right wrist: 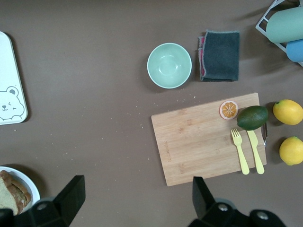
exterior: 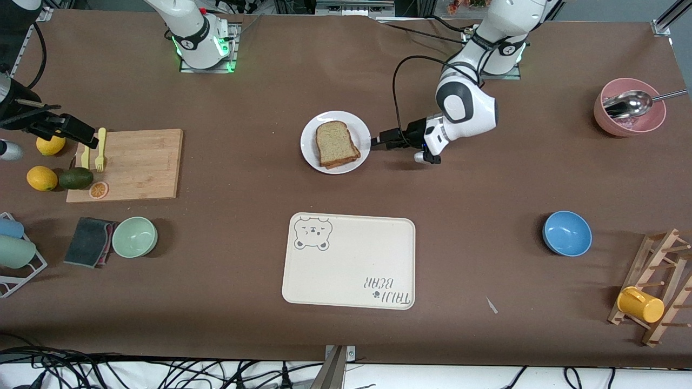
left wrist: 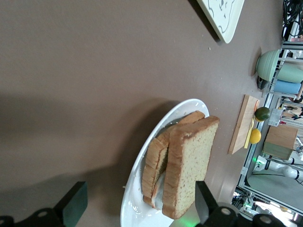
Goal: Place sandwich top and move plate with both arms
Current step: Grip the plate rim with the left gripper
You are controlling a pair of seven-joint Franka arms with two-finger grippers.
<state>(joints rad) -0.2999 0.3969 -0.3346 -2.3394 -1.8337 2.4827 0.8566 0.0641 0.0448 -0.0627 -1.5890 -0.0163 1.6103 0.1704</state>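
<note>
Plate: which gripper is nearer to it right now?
Left. The left gripper sits right beside the plate, fingers open; the right gripper hangs open over the cutting board.

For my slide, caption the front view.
Left gripper open beside plate with topped sandwich; right gripper waits over board.

Bare table betw plate [exterior: 311,147] & tray [exterior: 348,260]; left gripper [exterior: 376,141] crowds plate's rim, left-arm end.

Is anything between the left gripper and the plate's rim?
Nothing visible. The left gripper, open, sits right beside the plate at the left arm's end, with only bare table between; the sandwich top already lies on it.
</note>
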